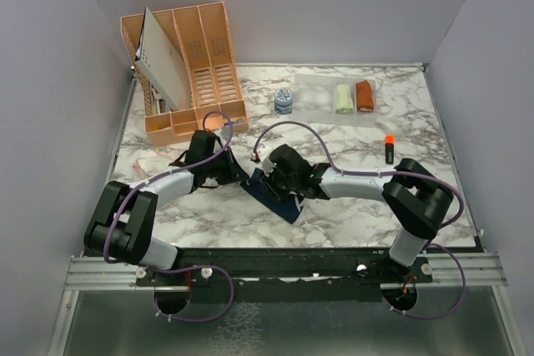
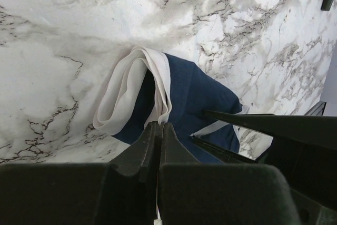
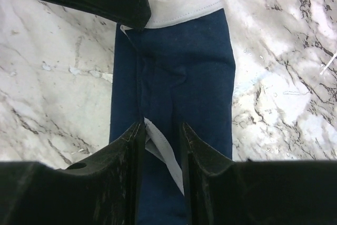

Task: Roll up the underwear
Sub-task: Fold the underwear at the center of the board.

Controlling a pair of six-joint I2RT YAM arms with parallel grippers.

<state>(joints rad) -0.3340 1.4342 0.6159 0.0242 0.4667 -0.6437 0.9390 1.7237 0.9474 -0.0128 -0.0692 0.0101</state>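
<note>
One navy underwear (image 3: 179,77) beneath parted right claw (image 3: 162,126)

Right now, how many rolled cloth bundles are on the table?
2: a cream roll and a rust-orange roll, side by side at the back right. More could be hidden.

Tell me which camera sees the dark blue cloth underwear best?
The right wrist view: the dark blue cloth underwear fills the middle, folded long. The left wrist view shows one end with its white band; the top view a long strip, partly hidden by the right gripper.
</note>
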